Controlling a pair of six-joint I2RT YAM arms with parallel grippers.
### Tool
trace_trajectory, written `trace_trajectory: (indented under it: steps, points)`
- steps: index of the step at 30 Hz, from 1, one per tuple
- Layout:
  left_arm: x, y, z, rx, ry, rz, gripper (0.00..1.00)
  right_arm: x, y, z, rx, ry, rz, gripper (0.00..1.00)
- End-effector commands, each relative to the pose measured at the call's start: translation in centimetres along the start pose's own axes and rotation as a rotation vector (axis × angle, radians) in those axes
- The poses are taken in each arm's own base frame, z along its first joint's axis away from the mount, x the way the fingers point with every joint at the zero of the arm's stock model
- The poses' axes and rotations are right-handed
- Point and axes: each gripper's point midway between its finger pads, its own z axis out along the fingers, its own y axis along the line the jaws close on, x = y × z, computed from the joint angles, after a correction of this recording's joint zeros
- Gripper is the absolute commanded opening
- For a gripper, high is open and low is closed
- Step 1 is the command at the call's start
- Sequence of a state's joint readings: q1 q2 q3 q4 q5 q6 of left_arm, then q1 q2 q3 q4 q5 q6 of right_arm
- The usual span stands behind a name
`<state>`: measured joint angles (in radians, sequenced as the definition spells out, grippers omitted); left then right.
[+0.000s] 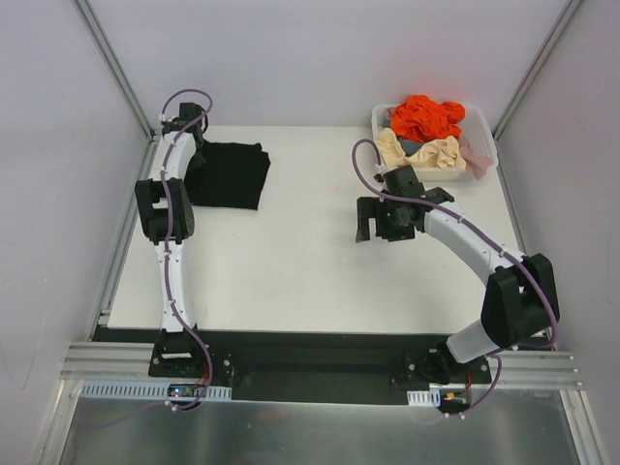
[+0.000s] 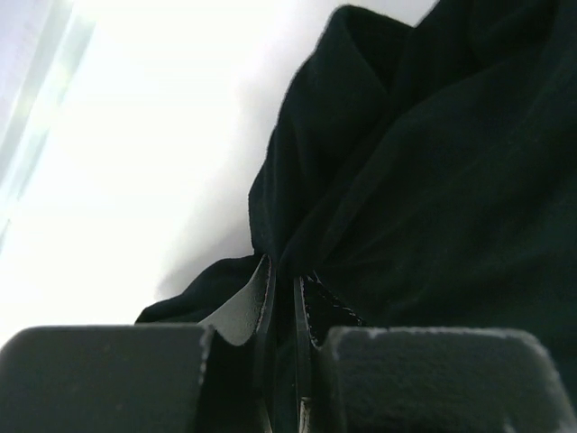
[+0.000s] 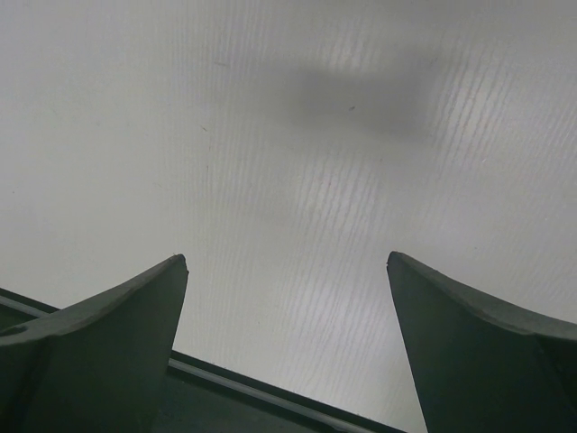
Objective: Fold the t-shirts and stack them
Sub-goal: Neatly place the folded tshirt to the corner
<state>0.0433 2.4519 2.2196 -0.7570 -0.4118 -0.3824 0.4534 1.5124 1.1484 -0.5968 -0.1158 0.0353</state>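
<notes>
Working at the far left of the table (image 1: 310, 281), where the black t-shirt (image 1: 231, 174) is lying in a rough square, apparently partway folded, with the left arm reaching over its left edge

Probably drawing or squaring a fold here, so: lifting the pinched edge only enough to clear the layer below, carrying it flat and straight across so the edges are meeting, easing the cloth down without bunching, and letting go only once the fold is resting smooth

Clamping the left gripper (image 2: 285, 287) almost fully together, with a thin ridge of black cloth pinched between the pads in the left wrist view and the rest of the shirt draping up and to the right

Keeping almost still: hovering the right gripper (image 1: 371, 225) over bare table near the middle, jaws spread as wide as they go, gripping nothing and touching nothing, with only white surface showing between the fingers (image 3: 108, 334)

Waiting at the far right corner, heaped loose in the white basket (image 1: 484, 145): the orange t-shirt (image 1: 426, 116), the cream-beige t-shirt (image 1: 438, 153) and the pale pink t-shirt (image 1: 475, 155), none yet folded
</notes>
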Motion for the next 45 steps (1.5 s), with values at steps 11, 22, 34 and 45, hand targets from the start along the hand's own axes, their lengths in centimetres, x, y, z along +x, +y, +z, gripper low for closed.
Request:
trace_trajectory:
  steps: [11, 22, 34, 45]
  points:
    - [-10.8, 4.9, 1.4, -0.200, -0.330, -0.103, 0.05, -1.1, -1.6, -0.8, 0.057, 0.010, 0.009, 0.97]
    - [-13.2, 5.5, 1.5, -0.159, -0.393, -0.124, 0.15, -0.5, -2.5, 0.0, 0.071, 0.055, 0.029, 0.97]
    - [-14.2, 0.9, -5.8, 0.158, -0.400, -0.223, 0.99, 0.5, -2.2, -0.5, 0.042, 0.031, 0.037, 0.97]
    - [-9.3, -8.6, -22.5, 0.450, -0.467, -0.080, 0.99, 2.3, -3.2, -3.7, 0.057, -0.111, 0.028, 0.97]
